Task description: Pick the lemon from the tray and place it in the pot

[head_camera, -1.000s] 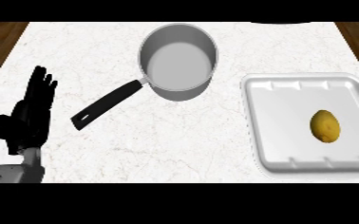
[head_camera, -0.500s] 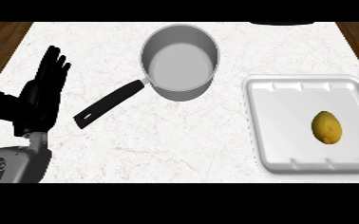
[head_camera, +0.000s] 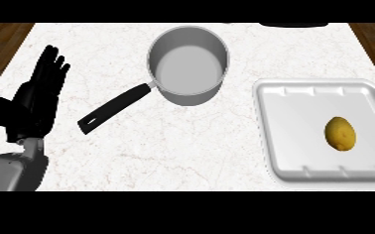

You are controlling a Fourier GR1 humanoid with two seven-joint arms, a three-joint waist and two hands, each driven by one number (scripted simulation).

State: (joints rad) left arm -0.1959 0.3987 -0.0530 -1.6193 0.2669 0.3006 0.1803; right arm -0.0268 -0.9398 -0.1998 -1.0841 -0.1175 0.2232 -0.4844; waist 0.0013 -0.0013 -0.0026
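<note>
**Open left hand at the counter's edge, lemon waiting in the tray far to its right**

At the far left, the robot's left hand point(head_camera: 33, 104) stands with its fingers straight and pointing up. It is fully open and holds nothing. Its grey forearm point(head_camera: 18, 171) shows just below it. The right hand is out of view.

To the right of the hand, a grey pot point(head_camera: 190, 97) sits upright on the pale counter point(head_camera: 183, 153). Its black handle point(head_camera: 117, 108) slants back and down toward the hand, with the tip near but not touching it.

Further right, well apart from the hand and beyond the pot, lies a white tray point(head_camera: 293, 94). The lemon point(head_camera: 341, 133) rests in the tray's right part, at the side farthest from the hand.

The lemon looks small, light and fairly stiff. Its rounded, smooth skin could let it roll or slip. The likely best hold is across its narrow middle, with the thumb on one side and the fingers on the other, coming from above so the tray's raised rim stays out of the way.

Compared with a second ago, the left hand stands higher and a little nearer the pot handle, and more of the forearm shows. The pot, tray and lemon have not moved.
</note>
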